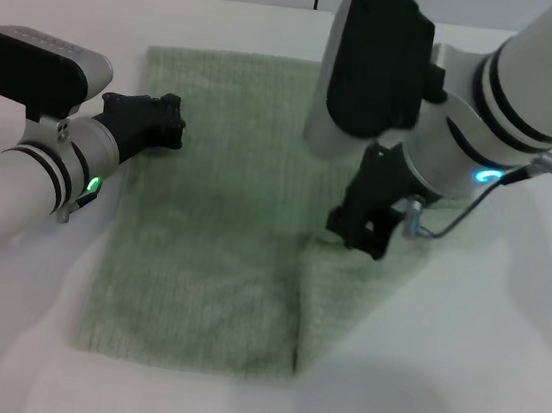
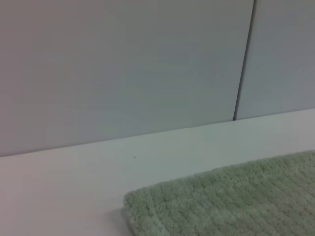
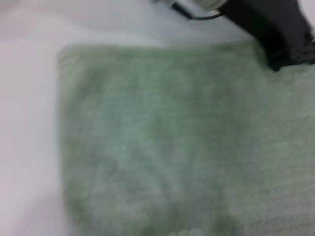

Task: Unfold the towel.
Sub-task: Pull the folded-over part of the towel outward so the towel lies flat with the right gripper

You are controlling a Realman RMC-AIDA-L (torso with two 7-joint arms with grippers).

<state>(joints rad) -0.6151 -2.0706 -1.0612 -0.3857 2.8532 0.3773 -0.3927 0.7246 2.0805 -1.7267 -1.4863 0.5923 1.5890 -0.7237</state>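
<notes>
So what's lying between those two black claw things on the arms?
Only towel. In the head view, green cloth fills the whole stretch between the left end effector and the right end effector, with nothing on it.

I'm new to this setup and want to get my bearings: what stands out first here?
A big sage-green towel lies spread on the white table, with a folded layer edge visible along its right part. The right gripper hovers above that fold, while the left gripper sits at the towel's far left edge.
</notes>
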